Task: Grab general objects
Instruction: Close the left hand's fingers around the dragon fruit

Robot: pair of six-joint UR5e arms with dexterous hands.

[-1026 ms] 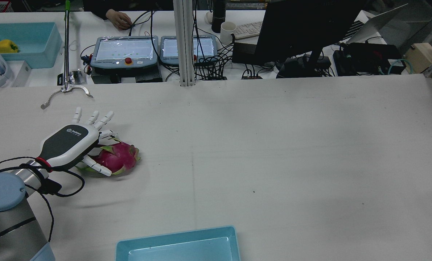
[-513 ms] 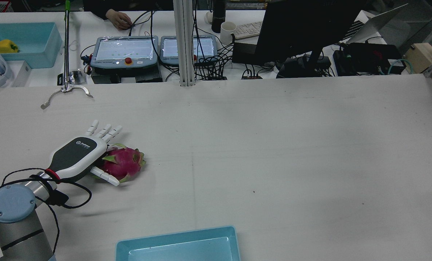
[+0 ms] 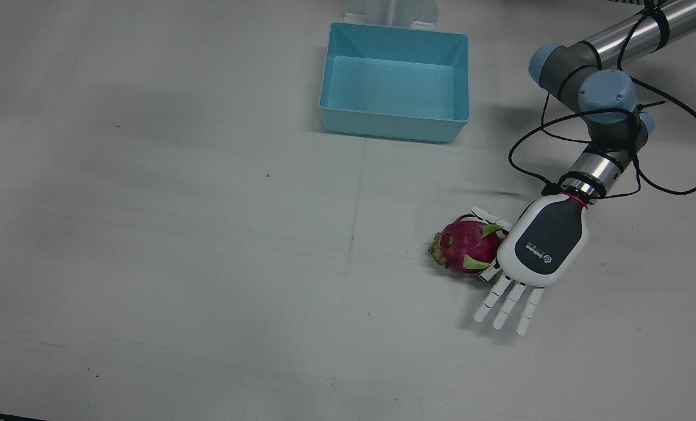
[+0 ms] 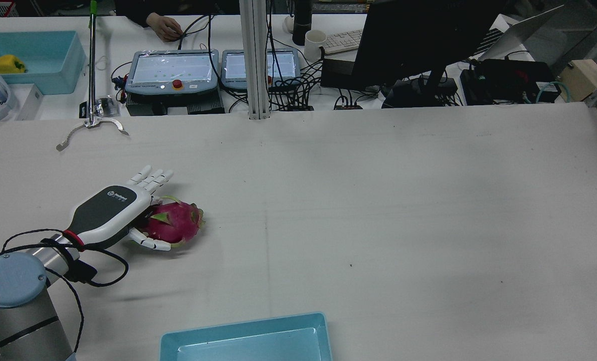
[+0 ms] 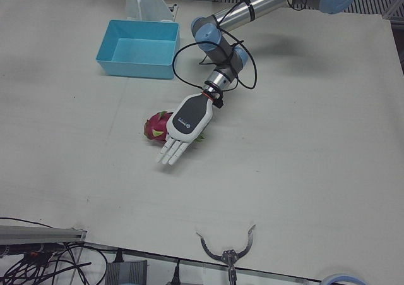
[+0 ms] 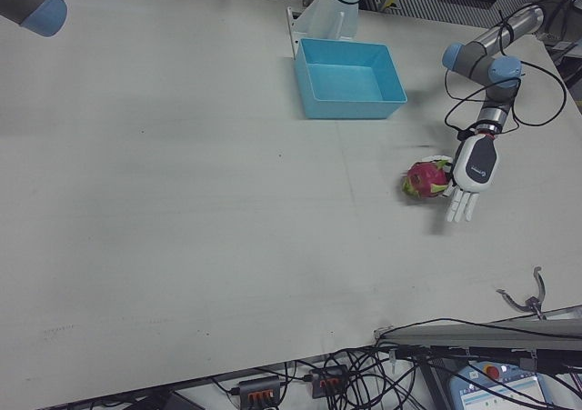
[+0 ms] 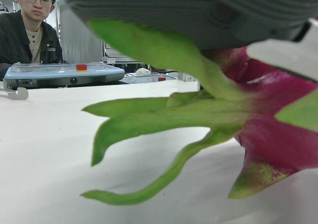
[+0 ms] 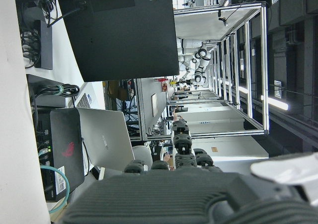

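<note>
The left hand (image 3: 539, 251) is turned on its side against the dragon fruit (image 3: 463, 244) on the table's left side, thumb and fingers (image 3: 508, 300) starting to close on the fruit. It is starting to grab, and next the fingers must curl around the fruit.

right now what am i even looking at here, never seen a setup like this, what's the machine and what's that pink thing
It is a robot arm at a white table, ending in a mechanical left hand. The pictures are one moment seen by several cameras: one almost straight above, one behind the robot, two from the far corners, and one on each hand. The pink thing is a dragon fruit lying on the table. The hand sits over its side with most fingers stretched out flat past it, so it is touching but only starting to grip. A light blue bin stands nearby, with nothing in it. The right hand shows only in its own camera, too close to judge.
</note>
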